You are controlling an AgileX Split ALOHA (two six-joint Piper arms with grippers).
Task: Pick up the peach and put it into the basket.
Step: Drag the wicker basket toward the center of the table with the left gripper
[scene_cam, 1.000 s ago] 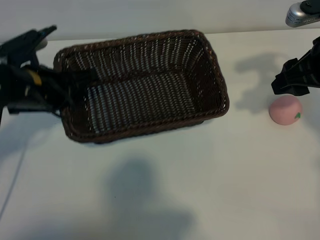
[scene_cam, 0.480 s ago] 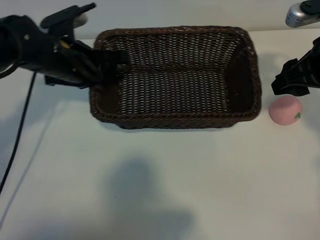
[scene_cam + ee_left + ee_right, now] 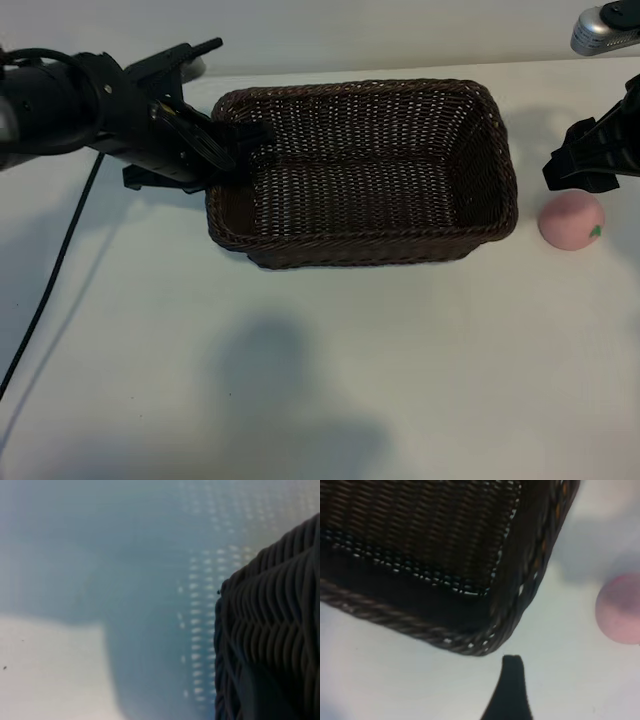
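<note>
Outside, the basket sits toward the tabletop's far edge, its left rim pinched by the left end effector. Near the right edge the peach lies on the tabletop, just beside the basket, with the right end effector spread open and hanging just above it.

From the left wrist, only wicker wall and tabletop show.

From the right wrist, a basket corner, one dark fingertip and the peach appear.
</note>
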